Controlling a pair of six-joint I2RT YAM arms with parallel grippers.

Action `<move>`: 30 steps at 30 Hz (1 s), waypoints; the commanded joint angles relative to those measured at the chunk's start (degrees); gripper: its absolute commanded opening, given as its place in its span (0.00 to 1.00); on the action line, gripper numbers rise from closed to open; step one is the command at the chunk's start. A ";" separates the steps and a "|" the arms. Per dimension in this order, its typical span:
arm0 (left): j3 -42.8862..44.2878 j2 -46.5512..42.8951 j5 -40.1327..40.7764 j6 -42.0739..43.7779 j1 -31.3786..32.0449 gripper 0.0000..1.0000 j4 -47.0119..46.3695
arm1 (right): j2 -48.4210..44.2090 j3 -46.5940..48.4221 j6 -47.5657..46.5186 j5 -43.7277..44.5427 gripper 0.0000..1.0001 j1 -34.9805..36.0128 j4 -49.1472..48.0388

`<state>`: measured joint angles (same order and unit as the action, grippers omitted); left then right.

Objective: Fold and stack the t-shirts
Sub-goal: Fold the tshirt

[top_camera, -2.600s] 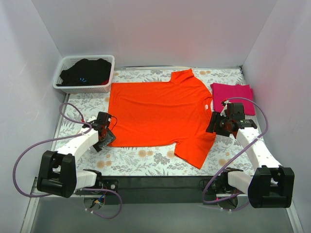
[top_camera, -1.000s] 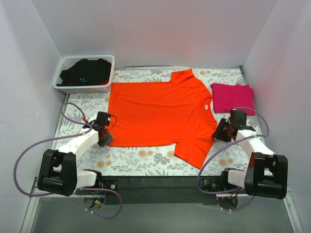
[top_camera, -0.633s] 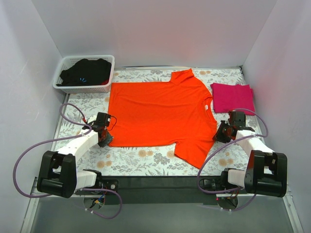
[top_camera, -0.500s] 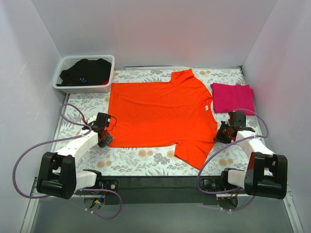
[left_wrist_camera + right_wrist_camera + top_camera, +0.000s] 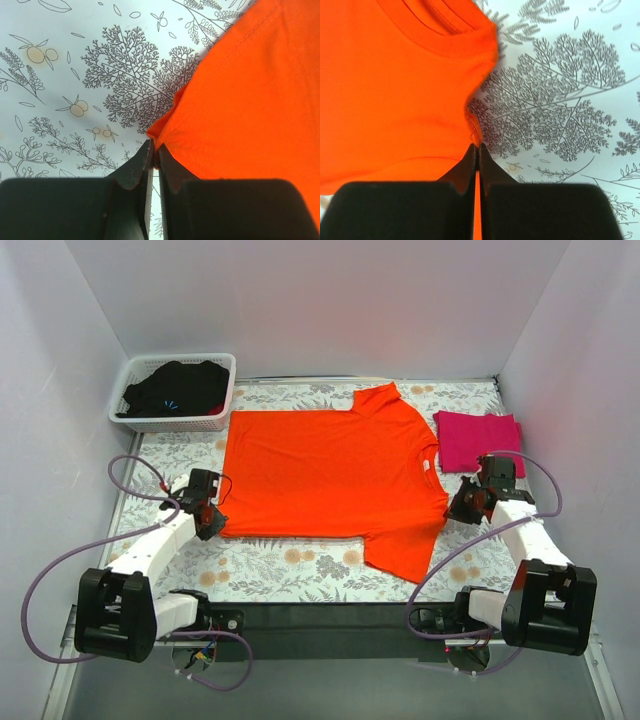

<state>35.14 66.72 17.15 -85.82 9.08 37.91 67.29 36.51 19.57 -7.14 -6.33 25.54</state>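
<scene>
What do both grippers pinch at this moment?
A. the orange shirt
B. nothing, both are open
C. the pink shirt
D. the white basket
A: in each wrist view the shut jaws hold an edge of the orange shirt, the left gripper at a corner of the cloth and the right gripper at the shoulder, between collar and sleeve.

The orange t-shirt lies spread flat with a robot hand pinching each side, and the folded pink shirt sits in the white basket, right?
Only the basket part is wrong. The top view shows the pink shirt on the table, right of the orange t-shirt; the white basket holds dark clothing. The rest stands.
</scene>
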 commanded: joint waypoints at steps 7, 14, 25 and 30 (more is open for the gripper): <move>11.43 7.01 0.78 3.29 -0.73 0.09 -0.29 | 8.90 11.91 -1.56 -3.76 0.01 -0.35 3.20; 17.94 14.14 1.22 4.87 -1.70 0.10 -2.40 | 13.92 16.83 -1.03 -3.76 0.01 -0.35 3.11; 19.88 21.25 0.52 4.35 -3.81 0.10 -4.42 | 19.19 21.31 -0.85 -3.06 0.01 -0.35 3.29; 20.68 23.45 0.08 4.26 -4.25 0.10 -4.69 | 21.22 22.72 -0.59 -3.06 0.01 -0.35 3.11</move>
<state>53.56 89.84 16.10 -81.67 5.61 34.20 87.85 56.45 19.18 -10.70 -6.33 28.73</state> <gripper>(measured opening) 0.101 0.012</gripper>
